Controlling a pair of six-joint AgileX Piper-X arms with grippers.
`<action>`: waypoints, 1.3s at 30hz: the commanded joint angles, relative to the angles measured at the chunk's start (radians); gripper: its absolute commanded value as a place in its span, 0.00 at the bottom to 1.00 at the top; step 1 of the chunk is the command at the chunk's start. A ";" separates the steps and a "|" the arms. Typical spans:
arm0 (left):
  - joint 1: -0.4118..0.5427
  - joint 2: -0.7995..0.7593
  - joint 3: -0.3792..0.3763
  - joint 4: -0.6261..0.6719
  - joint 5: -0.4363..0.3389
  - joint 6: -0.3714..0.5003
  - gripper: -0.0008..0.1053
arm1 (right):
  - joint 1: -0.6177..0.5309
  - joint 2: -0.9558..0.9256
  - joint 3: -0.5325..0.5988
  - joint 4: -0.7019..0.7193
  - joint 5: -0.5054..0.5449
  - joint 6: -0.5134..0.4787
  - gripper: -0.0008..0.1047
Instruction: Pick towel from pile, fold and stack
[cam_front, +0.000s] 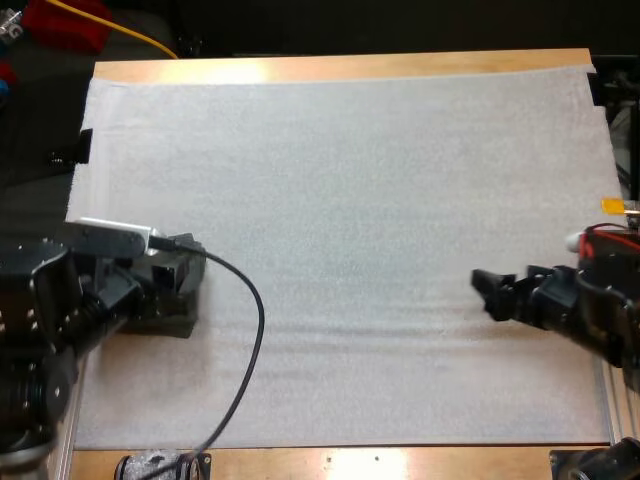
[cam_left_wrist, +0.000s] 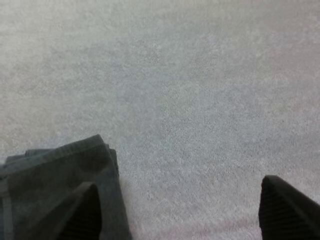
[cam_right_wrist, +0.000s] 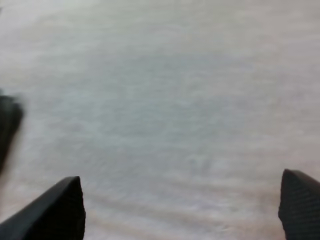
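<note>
Found the folded towel (cam_front: 165, 322) lying flat at the left edge of the white mat (cam_front: 380, 200), probably set there as the base of the stack. Saw the left gripper (cam_left_wrist: 180, 185) well above it, spread wide and gripping nothing, one finger (cam_left_wrist: 85, 210) over the towel's corner. Judged that pose too high for letting go or pressing flat. Farther right, noted the right gripper (cam_front: 485, 292) high over bare mat, likewise wide open and empty, likely moving out of the way.
</note>
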 joint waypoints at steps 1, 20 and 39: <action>-0.005 -0.016 -0.004 -0.002 -0.007 0.000 0.60 | -0.041 -0.005 -0.006 0.025 0.002 -0.035 0.73; -0.137 -0.045 -0.004 0.029 -0.251 0.079 0.60 | -0.484 -0.135 -0.006 0.208 0.000 -0.274 0.73; -0.137 -0.442 0.178 -0.004 -0.246 0.041 0.60 | -0.484 -0.460 -0.006 0.237 -0.101 -0.317 0.73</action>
